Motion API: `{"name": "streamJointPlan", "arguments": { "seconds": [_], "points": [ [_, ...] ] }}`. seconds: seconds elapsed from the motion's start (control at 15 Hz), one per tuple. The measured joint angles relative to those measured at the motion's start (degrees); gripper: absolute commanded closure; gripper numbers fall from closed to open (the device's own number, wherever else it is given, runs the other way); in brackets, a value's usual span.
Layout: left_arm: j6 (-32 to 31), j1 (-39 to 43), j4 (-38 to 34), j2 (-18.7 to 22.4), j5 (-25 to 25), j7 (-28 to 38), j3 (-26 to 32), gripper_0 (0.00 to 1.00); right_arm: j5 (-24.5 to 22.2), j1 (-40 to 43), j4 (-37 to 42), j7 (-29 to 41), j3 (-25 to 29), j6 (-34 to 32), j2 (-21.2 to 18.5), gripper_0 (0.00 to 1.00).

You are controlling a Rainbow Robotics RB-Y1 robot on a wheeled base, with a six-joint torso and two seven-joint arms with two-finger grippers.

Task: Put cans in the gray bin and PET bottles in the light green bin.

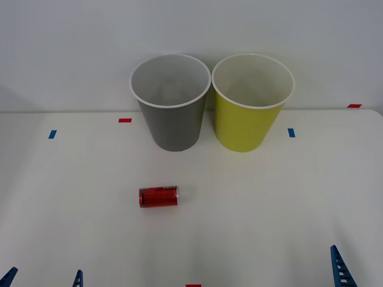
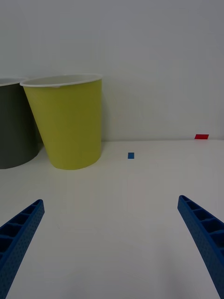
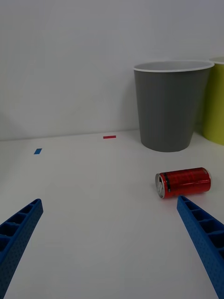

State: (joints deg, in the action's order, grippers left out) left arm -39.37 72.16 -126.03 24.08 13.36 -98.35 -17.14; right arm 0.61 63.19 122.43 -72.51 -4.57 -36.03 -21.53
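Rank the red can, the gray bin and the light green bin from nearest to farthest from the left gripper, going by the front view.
1. Red can: lying on its side, ahead of the left gripper.
2. Gray bin: upright, behind the can.
3. Light green bin: upright, on the gray bin's right.

Before me: white table (image 1: 287,203), matte, evenly lit. Behind it, plain pale grey wall (image 1: 72,48). On the tabletop, small tape marks, red (image 1: 124,120) and blue (image 1: 291,133), spaced toward its edges.
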Motion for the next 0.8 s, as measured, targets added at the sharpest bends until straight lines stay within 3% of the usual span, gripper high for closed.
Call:
{"name": "streamJointPlan", "arguments": {
  "seconds": [0.8],
  "points": [
    [0.00,0.00,0.00,0.00,0.00,0.00,0.00,0.00,0.00,0.00,0.00,0.00,0.00,0.00,0.00,0.00]
  ]
}}
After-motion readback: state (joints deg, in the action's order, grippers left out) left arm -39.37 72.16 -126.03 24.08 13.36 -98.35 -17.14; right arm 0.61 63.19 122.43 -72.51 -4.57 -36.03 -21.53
